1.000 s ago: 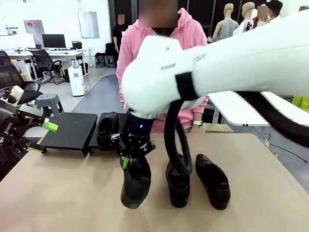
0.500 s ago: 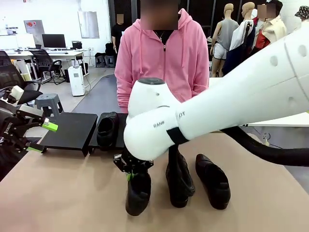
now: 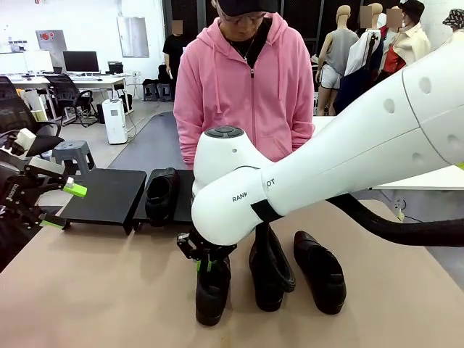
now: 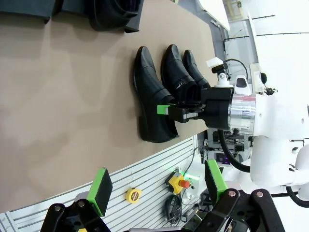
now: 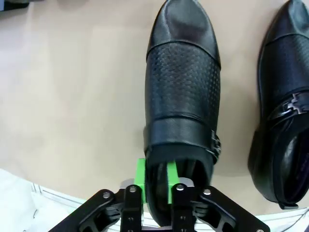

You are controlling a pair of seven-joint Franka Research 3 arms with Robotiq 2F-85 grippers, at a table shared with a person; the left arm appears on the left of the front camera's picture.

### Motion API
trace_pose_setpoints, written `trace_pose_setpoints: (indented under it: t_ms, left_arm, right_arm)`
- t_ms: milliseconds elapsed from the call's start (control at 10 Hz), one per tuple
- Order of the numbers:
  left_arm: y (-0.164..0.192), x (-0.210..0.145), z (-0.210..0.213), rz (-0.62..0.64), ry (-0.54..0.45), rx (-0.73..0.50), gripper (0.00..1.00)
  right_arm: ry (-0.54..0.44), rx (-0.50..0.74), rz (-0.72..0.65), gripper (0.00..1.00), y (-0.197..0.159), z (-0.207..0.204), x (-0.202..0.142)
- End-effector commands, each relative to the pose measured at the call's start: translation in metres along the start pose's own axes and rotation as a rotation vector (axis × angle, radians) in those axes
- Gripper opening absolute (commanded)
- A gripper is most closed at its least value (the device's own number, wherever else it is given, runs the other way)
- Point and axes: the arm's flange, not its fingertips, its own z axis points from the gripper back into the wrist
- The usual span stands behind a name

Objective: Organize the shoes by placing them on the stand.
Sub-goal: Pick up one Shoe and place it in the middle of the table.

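1. Front view: my right gripper (image 3: 206, 262) reaches across the middle and is clamped on the heel end of the leftmost shoe (image 3: 212, 297). That shoe stands on the table (image 3: 94, 290) directly beneath the gripper, in a row with the middle shoe (image 3: 268, 283) and the right-hand shoe (image 3: 319, 274). The fourth shoe (image 3: 161, 194) lies on the stand (image 3: 109, 192), farther back and to the left. My left gripper (image 3: 56, 206) hangs wide open and empty beside the stand's near corner.
2. Left wrist view: my left pads are spread far apart with nothing between them, and the three shoes lie well ahead.
3. Right wrist view: the green pads pinch one side wall of the shoe's collar, one outside and one inside the opening. The toe points away from the gripper.
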Motion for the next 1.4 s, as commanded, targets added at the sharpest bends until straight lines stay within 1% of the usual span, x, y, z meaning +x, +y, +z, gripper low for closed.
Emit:
trace_pose_setpoints:
  t_ms: [0, 100, 200, 300, 400, 500, 600, 700, 800, 900, 1100, 1200, 1300]
  left_arm:
    - [-0.001, 0.000, 0.001, 0.014, 0.000, -0.009, 1.00]
    - [-0.001, 0.000, 0.001, 0.014, 0.000, -0.009, 1.00]
    - [-0.001, 0.000, 0.001, 0.014, 0.000, -0.009, 1.00]
    - [-0.001, 0.000, 0.001, 0.014, 0.000, -0.009, 1.00]
    - [-0.001, 0.000, 0.001, 0.014, 0.000, -0.009, 1.00]
    - [-0.001, 0.000, 0.001, 0.014, 0.000, -0.009, 1.00]
    - [-0.001, 0.000, 0.001, 0.014, 0.000, -0.009, 1.00]
    - [-0.001, 0.000, 0.001, 0.014, 0.000, -0.009, 1.00]
    - [-0.001, 0.000, 0.001, 0.014, 0.000, -0.009, 1.00]
    - [-0.001, 0.000, 0.001, 0.014, 0.000, -0.009, 1.00]
    - [-0.001, 0.000, 0.001, 0.014, 0.000, -0.009, 1.00]
    - [-0.001, 0.000, 0.001, 0.014, 0.000, -0.009, 1.00]
    - [-0.001, 0.000, 0.001, 0.014, 0.000, -0.009, 1.00]
  right_arm:
    - [0.005, 0.004, -0.026, 1.00, 0.007, 0.019, 0.002]
    - [0.010, 0.021, -0.015, 1.00, 0.000, 0.038, 0.002]
    - [0.059, 0.045, 0.024, 1.00, -0.014, 0.073, 0.001]
    - [0.122, 0.051, 0.066, 1.00, -0.036, 0.116, -0.003]
    - [0.212, 0.063, 0.129, 1.00, -0.068, 0.160, -0.007]
    - [0.219, 0.077, 0.134, 1.00, -0.114, 0.203, -0.008]
    - [0.232, 0.090, 0.136, 1.00, -0.158, 0.231, -0.007]
    - [0.261, 0.105, 0.130, 1.00, -0.203, 0.250, -0.005]
    - [0.252, 0.128, 0.100, 1.00, -0.250, 0.265, -0.002]
    - [0.260, 0.214, 0.050, 1.00, -0.307, 0.278, 0.000]
    - [0.119, 0.434, -0.071, 1.00, -0.401, 0.287, -0.011]
    - [0.037, 0.542, -0.110, 1.00, -0.437, 0.282, -0.021]
    - [-0.015, 0.602, -0.130, 1.00, -0.462, 0.270, -0.030]
